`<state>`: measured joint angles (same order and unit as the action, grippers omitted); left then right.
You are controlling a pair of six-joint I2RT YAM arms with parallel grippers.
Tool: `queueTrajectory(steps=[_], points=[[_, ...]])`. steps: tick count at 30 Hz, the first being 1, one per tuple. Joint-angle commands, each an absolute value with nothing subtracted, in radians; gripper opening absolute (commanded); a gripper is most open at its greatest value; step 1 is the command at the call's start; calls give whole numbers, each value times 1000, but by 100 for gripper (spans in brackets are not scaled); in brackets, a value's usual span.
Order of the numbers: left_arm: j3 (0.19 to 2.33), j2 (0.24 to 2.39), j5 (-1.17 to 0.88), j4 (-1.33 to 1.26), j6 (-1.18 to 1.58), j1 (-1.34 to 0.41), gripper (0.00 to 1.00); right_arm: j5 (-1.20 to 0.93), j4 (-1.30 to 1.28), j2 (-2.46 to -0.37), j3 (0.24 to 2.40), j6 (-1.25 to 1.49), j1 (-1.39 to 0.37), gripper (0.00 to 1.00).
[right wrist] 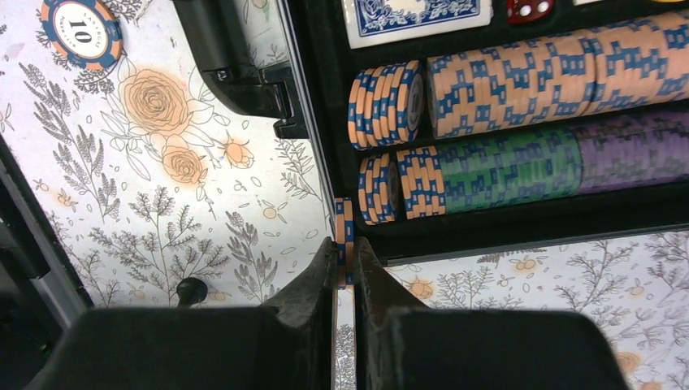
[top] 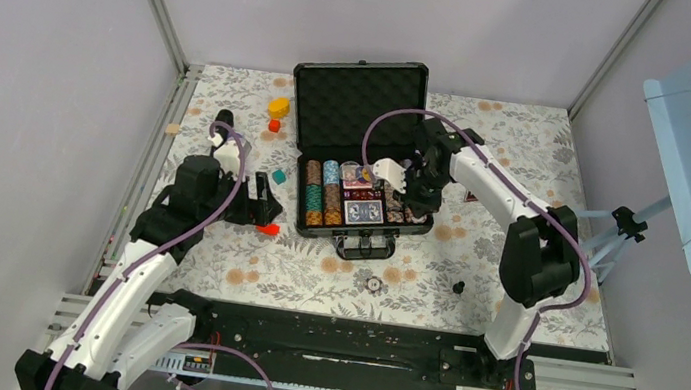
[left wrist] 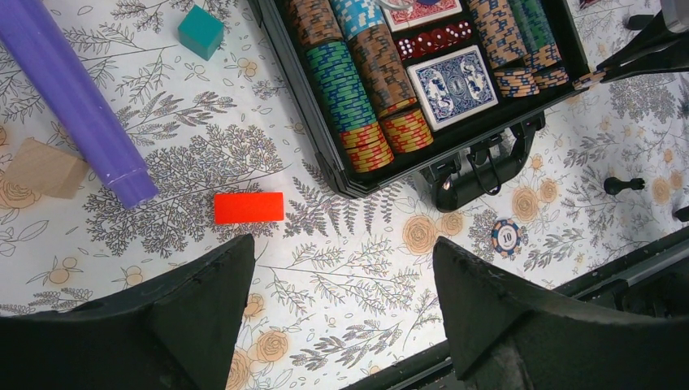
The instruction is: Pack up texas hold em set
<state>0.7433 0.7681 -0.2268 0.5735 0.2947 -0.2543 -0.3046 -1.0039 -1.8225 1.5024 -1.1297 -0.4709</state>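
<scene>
Right wrist view, nearest the lens: the right hand (right wrist: 345, 268) is clamping two orange-and-blue chips (right wrist: 344, 223) edge-on between its fingers (right wrist: 313, 286). They are sitting just outside the near wall of the case (right wrist: 520, 223), at a corner.

I am reading the case as lying open on the worktop (top: 310, 281), with its foam lid (top: 358, 106) standing back. The chip rows (right wrist: 504, 162) are running lengthwise left to right in this view, and the held chips are standing parallel to the stacked faces. The short stack (right wrist: 378, 188) at a row's end is lying just ahead and slightly right, across the wall. I am judging the move as lift, cross the wall, seat them. The right arm is the nearer one.

The left hand (left wrist: 343, 248) is hanging released over the worktop beside the case. One loose "10" chip (left wrist: 507, 237) is lying out in front of the case.
</scene>
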Motion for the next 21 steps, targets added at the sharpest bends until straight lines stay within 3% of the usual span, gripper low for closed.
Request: queueTrajectory(steps=[1,21], points=[[741,770,-211,524,280,-252,80,-303,-1065,-1847,1551,-1157,-463,0],[742,779,-206,522,279,-252,80,-260,-1049,-1935,1597,-1157,-456,0]])
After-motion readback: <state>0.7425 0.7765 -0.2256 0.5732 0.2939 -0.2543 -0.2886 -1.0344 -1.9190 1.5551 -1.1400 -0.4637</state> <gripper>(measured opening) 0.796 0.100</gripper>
